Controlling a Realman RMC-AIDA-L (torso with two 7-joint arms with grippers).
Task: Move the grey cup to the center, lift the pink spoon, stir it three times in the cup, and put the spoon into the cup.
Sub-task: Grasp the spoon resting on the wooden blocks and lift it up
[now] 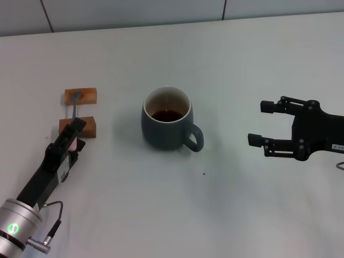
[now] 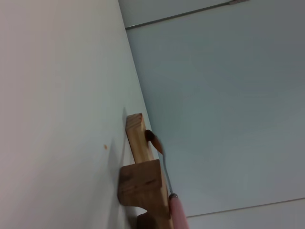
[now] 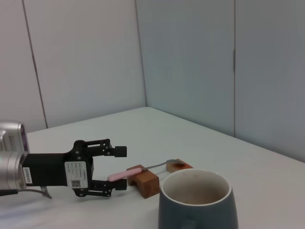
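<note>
The left gripper point(image 1: 74, 135) sat lowest in the head view, its arm stretched forward and slightly inward across the white table point(image 1: 242, 209). Its fingers point(image 3: 116, 150) were spread wide, one above and one below the pink spoon point(image 3: 125, 174), around the handle but not closed on it. The spoon lay bridged across two wooden blocks point(image 1: 80, 97), its handle on the nearer block by the fingertips and its metal bowl on the farther one.

The grey cup point(image 1: 167, 119) stood well to the right of those fingers, mid-table, dark liquid inside and its loop handle turned toward the right gripper point(image 1: 259, 123). That gripper hung level, well apart from the cup, fingers wide open and holding nothing.

Only the right wrist view showed the gap between the left fingers and the spoon; the head view hid it behind the gripper body. The left wrist view showed just the blocks and spoon up close.
</note>
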